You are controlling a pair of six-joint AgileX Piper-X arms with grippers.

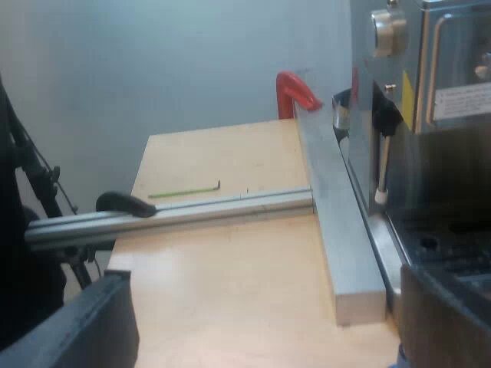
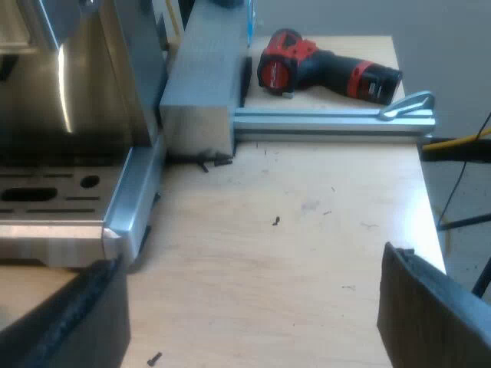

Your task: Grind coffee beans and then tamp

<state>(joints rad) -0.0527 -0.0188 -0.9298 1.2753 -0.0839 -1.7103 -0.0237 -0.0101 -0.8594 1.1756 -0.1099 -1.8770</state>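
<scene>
The machine [image 1: 445, 77] stands on the table [image 1: 230, 291], with a metal bar [image 1: 337, 222] against its base. Beside the machine, the left gripper [image 1: 265, 337] and right gripper [image 2: 257, 330] hang over the table, fingers apart and empty. A red drill [image 2: 326, 70] lies near the machine.

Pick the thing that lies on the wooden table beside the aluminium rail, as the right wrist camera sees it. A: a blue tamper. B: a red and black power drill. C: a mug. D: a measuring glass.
B: a red and black power drill lies on its side on the wooden table, close by the aluminium rail.
</scene>
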